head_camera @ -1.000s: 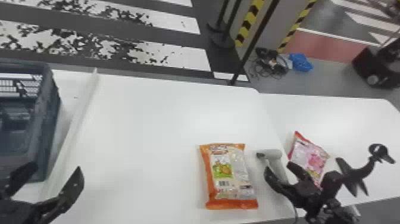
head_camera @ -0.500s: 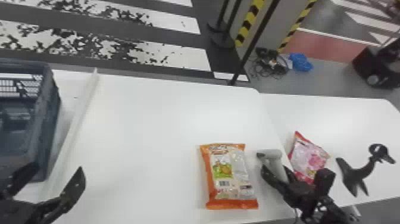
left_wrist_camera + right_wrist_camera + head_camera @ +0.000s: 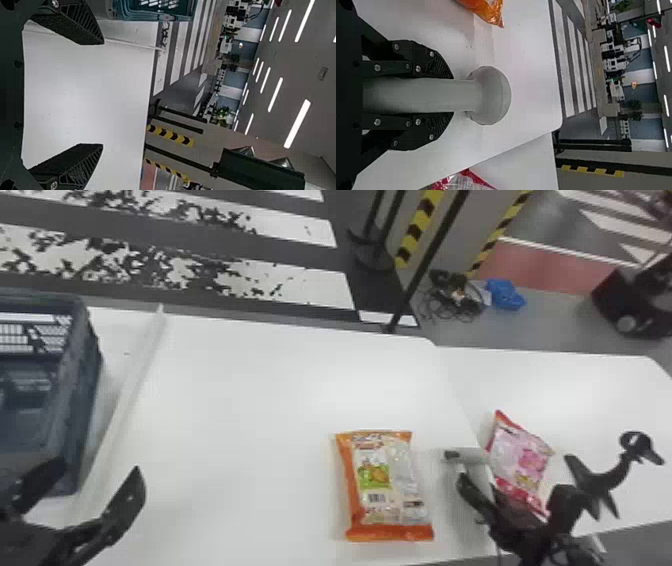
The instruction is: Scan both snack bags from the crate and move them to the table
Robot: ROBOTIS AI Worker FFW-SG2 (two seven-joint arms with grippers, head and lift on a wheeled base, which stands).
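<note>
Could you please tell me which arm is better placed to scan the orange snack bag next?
The right, I think: its end effector is closed on the scanner, just beside the orange snack bag. The left end effector is open and empty, farther off near the crate.

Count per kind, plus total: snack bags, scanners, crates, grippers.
Snack bags: 2 (orange bag, pink bag)
Scanners: 1 (grey scanner, held in the right gripper)
Crates: 1 (blue-grey crate)
Grippers: 2 (left gripper and right gripper)
Total: 6
</note>
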